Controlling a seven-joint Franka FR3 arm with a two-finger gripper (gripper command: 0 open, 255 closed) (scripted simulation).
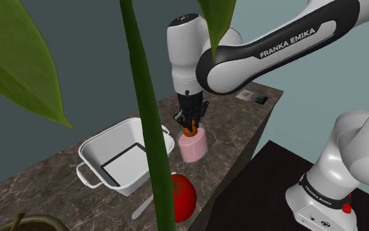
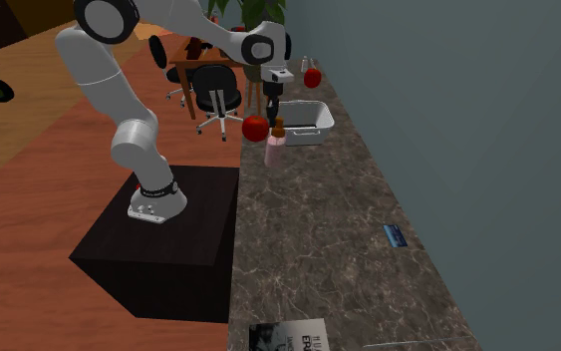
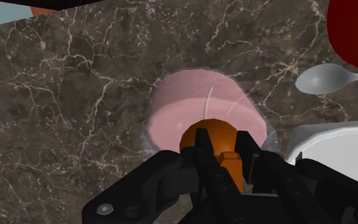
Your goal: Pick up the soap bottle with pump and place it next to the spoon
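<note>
First, in the shoulder view, the black gripper (image 1: 189,126) is seen pointed straight down, its fingers pinched on the orange pump (image 1: 189,131) of a pink soap bottle (image 1: 193,147). The bottle is held upright over the dark marbled counter (image 1: 45,184), just beside a white basin (image 1: 127,154) at that view's left. Nearer the camera a red tomato (image 1: 183,197) is seen, with the pale spoon (image 1: 141,207) next to it, both partly covered by a green plant stem (image 1: 147,118). Next, in the second exterior view, the gripper (image 2: 274,122) and soap bottle (image 2: 274,151) are found near the counter's edge, between the tomato (image 2: 256,128) and the basin (image 2: 308,120), well beyond the dark stand (image 2: 158,249). Lastly, in the wrist view, the pump (image 3: 219,141) is seen clasped between the two fingers of the gripper (image 3: 225,154); the spoon's bowl (image 3: 320,79) lies near the bottle but apart from it. Whether the bottle's base touches the counter cannot be told.
</note>
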